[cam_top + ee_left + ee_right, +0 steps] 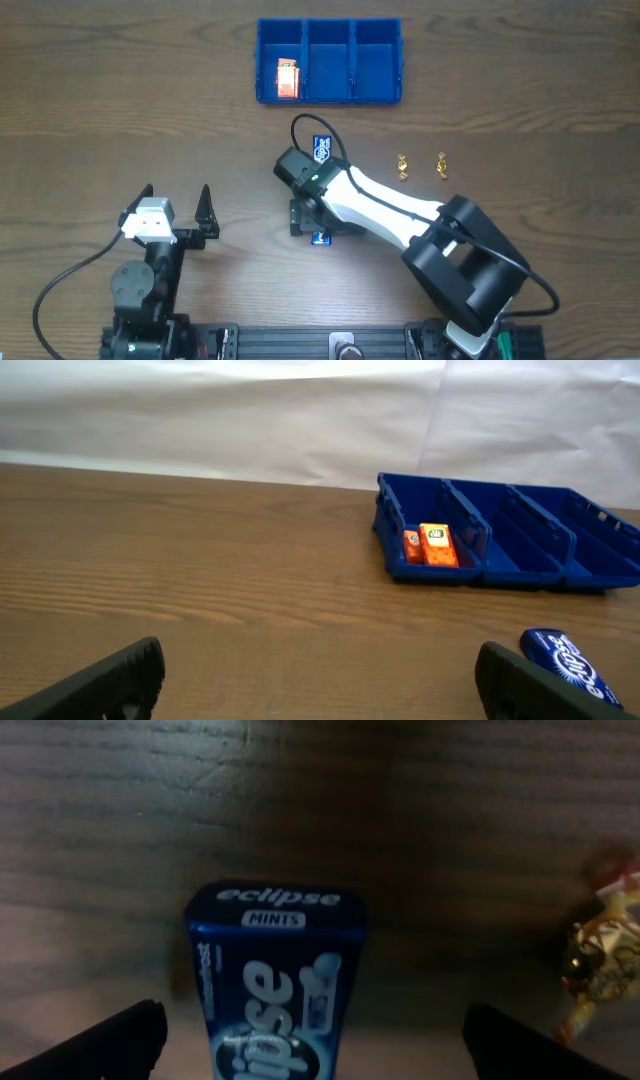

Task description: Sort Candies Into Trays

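Note:
A blue three-compartment tray (329,95) stands at the far middle of the table, with an orange candy box (288,78) in its left compartment. One blue mints tin (275,990) lies flat between the fingers of my right gripper (312,1020), which is open around it and low over the table centre (318,228). A second blue tin (322,150) lies just beyond that arm's wrist. Two gold-wrapped candies (403,165) (441,165) lie to the right. My left gripper (176,195) is open and holds nothing, near the front left.
In the left wrist view the tray (520,565) with the orange box (437,545) is ahead to the right, and a blue tin (565,660) lies nearer. A gold candy (600,960) lies beside the right gripper. Bare wood spreads across the left half.

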### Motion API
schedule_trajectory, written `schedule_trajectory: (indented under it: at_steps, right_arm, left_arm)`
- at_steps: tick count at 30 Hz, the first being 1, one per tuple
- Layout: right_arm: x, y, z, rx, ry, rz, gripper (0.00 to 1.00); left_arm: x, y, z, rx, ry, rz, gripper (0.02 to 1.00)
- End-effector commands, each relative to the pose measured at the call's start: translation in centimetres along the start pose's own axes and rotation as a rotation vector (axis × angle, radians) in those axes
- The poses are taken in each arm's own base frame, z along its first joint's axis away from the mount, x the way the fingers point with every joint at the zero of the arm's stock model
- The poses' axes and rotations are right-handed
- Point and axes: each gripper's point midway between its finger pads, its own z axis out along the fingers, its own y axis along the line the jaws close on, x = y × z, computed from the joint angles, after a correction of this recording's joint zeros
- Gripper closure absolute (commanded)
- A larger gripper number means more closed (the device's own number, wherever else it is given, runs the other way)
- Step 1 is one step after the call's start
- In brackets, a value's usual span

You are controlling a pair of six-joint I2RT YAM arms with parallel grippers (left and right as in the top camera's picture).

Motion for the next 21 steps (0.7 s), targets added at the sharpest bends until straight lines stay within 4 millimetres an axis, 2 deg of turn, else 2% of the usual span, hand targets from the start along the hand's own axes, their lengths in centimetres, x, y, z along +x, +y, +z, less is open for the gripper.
schedule_trajectory:
  at_steps: [1, 5, 7, 9, 12, 15, 18, 21]
  right_arm:
    - [-0.4, 0.3, 1.2, 0.027, -0.008, 0.011, 0.176]
    - [-0.5, 0.8, 1.4, 0.016, -0.019, 0.0, 0.391]
    - [-0.5, 0.9, 1.4, 0.011, -0.023, 0.0, 0.546]
    - [-0.5, 0.9, 1.4, 0.012, -0.022, 0.0, 0.597]
    - [-0.6, 0.9, 1.4, 0.012, -0.023, 0.001, 0.728]
    - [-0.8, 1.2, 1.1, -0.003, -0.038, 0.0, 0.746]
    - [-2.0, 1.4, -0.8, -0.02, -0.115, 0.002, 0.787]
    - [-4.3, 1.2, -5.9, -0.027, -0.273, 0.015, 0.807]
  left_arm:
    - [1.8, 0.4, 0.1, -0.018, 0.056, 0.007, 0.02]
    - [1.8, 0.4, 0.1, -0.018, 0.056, 0.007, 0.02]
    - [1.8, 0.4, 0.1, -0.018, 0.056, 0.007, 0.02]
    - [1.8, 0.4, 0.1, -0.018, 0.056, 0.007, 0.02]
    - [1.8, 0.4, 0.1, -0.018, 0.056, 0.007, 0.02]
    - [1.8, 0.4, 0.1, -0.018, 0.056, 0.007, 0.023]
    - [1.8, 0.4, 0.1, -0.018, 0.056, 0.007, 0.02]
    - [1.8, 0.4, 0.1, -0.018, 0.056, 0.007, 0.02]
